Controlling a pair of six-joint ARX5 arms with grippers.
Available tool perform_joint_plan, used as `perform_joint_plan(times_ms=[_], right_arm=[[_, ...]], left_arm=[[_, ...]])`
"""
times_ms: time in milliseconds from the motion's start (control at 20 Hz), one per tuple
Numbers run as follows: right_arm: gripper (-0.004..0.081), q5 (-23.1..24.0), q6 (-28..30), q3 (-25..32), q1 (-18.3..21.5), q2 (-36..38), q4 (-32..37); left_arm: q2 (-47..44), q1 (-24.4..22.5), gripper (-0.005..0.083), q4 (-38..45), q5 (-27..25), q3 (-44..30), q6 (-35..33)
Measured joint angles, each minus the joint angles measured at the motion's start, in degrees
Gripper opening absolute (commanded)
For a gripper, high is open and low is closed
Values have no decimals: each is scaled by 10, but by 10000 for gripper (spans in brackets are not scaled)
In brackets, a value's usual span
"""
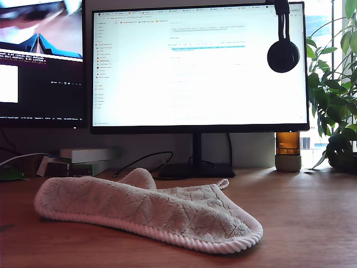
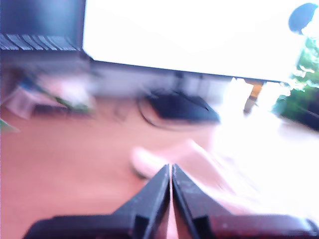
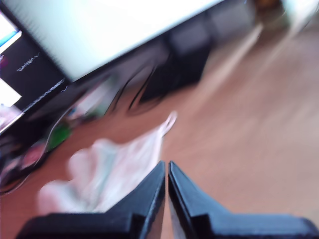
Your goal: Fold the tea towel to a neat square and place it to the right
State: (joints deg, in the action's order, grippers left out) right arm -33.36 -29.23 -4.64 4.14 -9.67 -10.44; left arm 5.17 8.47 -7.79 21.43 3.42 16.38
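Wooden desk fills the lower half of the exterior view, with two monitors behind it. On the large monitor a bright white page shows, its text too small to read; the second monitor in the upper left of that view shows a dark window with small unreadable lines. No brand or label can be made out anywhere.

The tea towel lies crumpled in the lower centre of the exterior view, its corded pink edge toward the camera and a small loop at its far corner. Bare wood lies open on the exterior view's right of it, up to an amber bottle and a potted plant at the right edge. Headphones hang over the large monitor's upper right corner. Small boxes and cables sit behind the towel, near the monitor stand.

Both wrist views are blurred. My first gripper has its jaws pressed together with nothing between them, the towel just beyond its tips. My second gripper is likewise closed and empty, the towel beside it.
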Motion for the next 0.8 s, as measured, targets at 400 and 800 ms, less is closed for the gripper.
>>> perform_joint_plan(times_ms=[400, 800], right_arm=[[76, -156, -125, 0, -74, -97, -37], [235, -203, -144, 0, -123, -184, -30]], left_arm=[[259, 0, -23, -30, 203, 90, 30], [545, -6, 445, -53, 333, 206, 64]])
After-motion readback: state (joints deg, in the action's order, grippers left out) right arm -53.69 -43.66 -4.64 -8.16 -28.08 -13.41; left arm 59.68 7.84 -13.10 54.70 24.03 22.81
